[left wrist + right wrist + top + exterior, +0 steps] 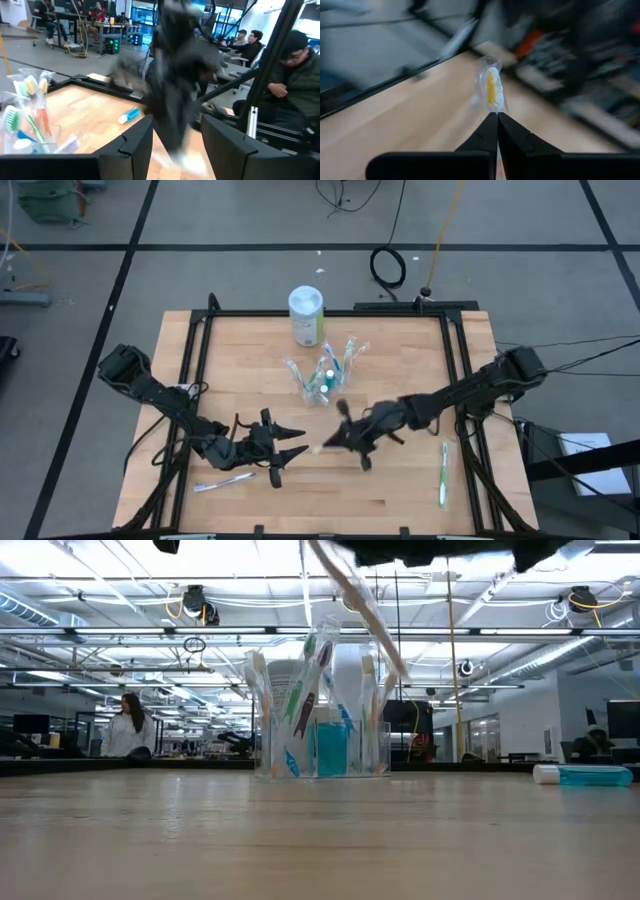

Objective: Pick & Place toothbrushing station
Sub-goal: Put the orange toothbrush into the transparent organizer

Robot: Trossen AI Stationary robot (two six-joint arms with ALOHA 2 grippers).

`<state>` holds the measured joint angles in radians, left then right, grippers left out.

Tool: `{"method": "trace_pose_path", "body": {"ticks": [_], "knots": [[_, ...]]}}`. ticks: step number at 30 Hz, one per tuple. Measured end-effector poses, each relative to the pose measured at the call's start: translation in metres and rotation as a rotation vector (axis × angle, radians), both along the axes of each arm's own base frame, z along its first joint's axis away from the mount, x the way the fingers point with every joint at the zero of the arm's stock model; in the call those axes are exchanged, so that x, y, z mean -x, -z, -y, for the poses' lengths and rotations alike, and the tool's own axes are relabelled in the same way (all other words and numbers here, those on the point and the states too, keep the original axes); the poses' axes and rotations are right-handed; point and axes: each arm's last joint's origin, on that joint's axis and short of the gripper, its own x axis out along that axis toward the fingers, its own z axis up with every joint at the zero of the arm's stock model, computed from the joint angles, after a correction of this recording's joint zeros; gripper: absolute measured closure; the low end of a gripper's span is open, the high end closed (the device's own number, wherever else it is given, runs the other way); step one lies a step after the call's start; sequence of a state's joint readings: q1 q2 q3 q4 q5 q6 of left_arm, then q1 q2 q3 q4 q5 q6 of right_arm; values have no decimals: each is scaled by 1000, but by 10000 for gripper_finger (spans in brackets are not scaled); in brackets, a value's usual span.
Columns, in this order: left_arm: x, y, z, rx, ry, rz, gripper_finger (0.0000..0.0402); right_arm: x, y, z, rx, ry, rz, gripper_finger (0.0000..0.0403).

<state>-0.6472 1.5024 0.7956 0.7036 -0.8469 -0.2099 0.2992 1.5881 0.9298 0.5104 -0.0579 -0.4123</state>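
The clear cup (325,383) stands on the table's middle with several toothbrushes upright in it; the low view shows the cup (322,740) too. My right gripper (333,442) is raised in front of the cup, toward the near edge, shut on a wrapped toothbrush (490,90) with yellow bristles. Seen from table level, that toothbrush (360,605) slants down in front of the cup. My left gripper (290,452) hangs open just left of the right one, nothing between its fingers (135,145). My right gripper pinches the toothbrush's handle (493,112) between its two fingertips. The brush runs on beyond the fingertips, with the yellow-bristled head (491,86) farthest out. It is lifted clear of the table and slants downward.
A white canister with a green label (306,315) stands behind the cup. A pale toothbrush (225,483) lies near the front left. A green one (443,475) lies at the front right. A teal toothpaste tube (585,774) also lies on the table. People sit beyond the table.
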Motion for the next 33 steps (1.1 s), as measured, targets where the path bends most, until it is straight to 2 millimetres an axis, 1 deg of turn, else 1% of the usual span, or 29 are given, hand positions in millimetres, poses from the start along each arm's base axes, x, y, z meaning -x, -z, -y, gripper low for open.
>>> {"method": "trace_pose_path", "body": {"ticks": [2, 5, 7, 9, 11, 14, 17, 22, 25, 29, 31, 33], "knots": [[2, 0, 3, 2, 12, 0, 229, 8, -10, 7, 14, 79, 117, 402], [6, 0, 8, 1, 32, 1, 229, 22, -15, 21, 7, 183, 287, 402], [8, 0, 12, -2, 46, -2, 229, 32, -16, 33, -27, 297, 406, 402], [10, 0, 14, -13, 57, -5, 229, 44, -11, 47, -68, 407, 507, 402], [11, 0, 16, -32, 61, -8, 229, 52, -3, 63, -130, 477, 576, 402], [10, 0, 15, -50, 58, -7, 229, 58, 7, 88, -255, 545, 629, 402], [7, 0, 11, -52, 41, -8, 229, 54, 17, 107, -306, 608, 604, 403], [2, 0, 3, -55, 10, -13, 229, 43, 28, 128, -354, 675, 577, 403], [0, 1, 1, -56, 2, -15, 229, 33, 39, 135, -380, 701, 541, 403], [0, 1, 0, -84, 1, -21, 229, 19, 52, 141, -311, 732, 507, 403], [0, 2, 0, -114, 2, -35, 229, 13, 56, 143, -285, 772, 509, 403], [1, 4, 1, -132, 5, -53, 229, 12, 59, 145, -288, 819, 511, 403]]}}
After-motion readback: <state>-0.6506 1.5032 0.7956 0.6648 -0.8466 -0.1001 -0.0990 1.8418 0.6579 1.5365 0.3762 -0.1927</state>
